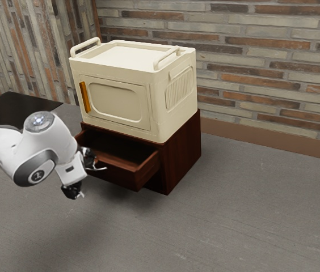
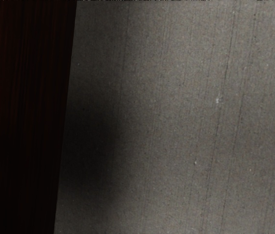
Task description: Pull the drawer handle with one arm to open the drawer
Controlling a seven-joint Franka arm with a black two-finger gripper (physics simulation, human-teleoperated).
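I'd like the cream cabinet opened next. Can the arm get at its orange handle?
Probably: nothing seems to block the orange handle, and the gripper is lower down nearby; the open drawer juts out only below the handle.

Your drawer [image 1: 117, 175] is reddish-brown wood with a dark, streaky grain and a hollow, shadowed inside. You have it standing open, level and upright, its front panel close beside the hand [image 1: 87, 178] and its open box reaching back beyond that panel.

The arm [image 1: 7, 148], cut off at the exterior view's left, partly hides the drawer [image 1: 117, 174].
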